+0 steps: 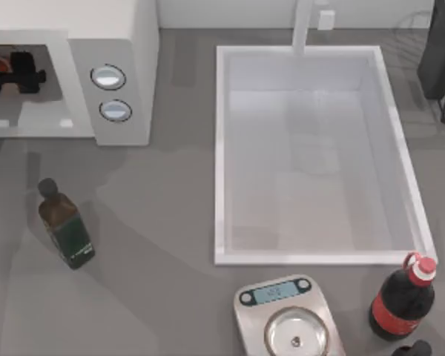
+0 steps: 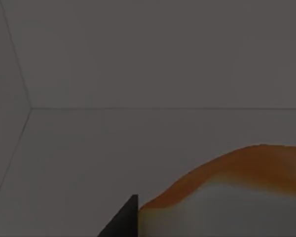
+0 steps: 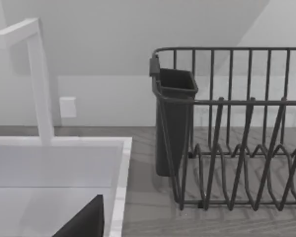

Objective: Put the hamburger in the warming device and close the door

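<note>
At the desk's far-left corner, inside the microwave [image 1: 126,44], left pincer [image 1: 18,74] reaches deep into the cavity with the hamburger [image 2: 246,182] against it, grip state I cannot tell; release and shutting the door remain, and right arm sits parked by the cola bottle.

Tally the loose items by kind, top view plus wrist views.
Bottles: 2, green bottle and cola bottle
Hamburger: 1
Kitchen scale: 1
Dish rack: 1
Total: 5
</note>
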Controlling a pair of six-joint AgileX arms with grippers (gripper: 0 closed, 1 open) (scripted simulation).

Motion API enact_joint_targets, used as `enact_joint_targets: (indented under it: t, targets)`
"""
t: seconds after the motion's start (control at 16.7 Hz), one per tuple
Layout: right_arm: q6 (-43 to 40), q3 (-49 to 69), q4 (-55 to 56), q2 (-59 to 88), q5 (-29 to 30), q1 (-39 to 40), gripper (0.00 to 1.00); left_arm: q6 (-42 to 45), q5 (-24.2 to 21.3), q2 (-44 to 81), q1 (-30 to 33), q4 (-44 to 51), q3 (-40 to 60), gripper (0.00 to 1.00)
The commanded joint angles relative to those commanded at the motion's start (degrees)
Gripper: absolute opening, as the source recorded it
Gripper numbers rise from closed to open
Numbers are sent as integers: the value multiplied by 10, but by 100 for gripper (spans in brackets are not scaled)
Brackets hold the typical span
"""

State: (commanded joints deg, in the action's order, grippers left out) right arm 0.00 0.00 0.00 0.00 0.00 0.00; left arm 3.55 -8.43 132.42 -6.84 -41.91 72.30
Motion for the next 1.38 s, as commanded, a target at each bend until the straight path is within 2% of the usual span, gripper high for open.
enact_joint_targets:
  t: [0.36,0.72,1.38]
  targets:
    - [0,0,0,0,0,0,100,-6,9,86,14,67,145,0]
    - [0,0,0,0,0,0,100,-6,10,98,16,76,154,0]
    - [0,0,0,0,0,0,100,-6,10,98,16,76,154,83]
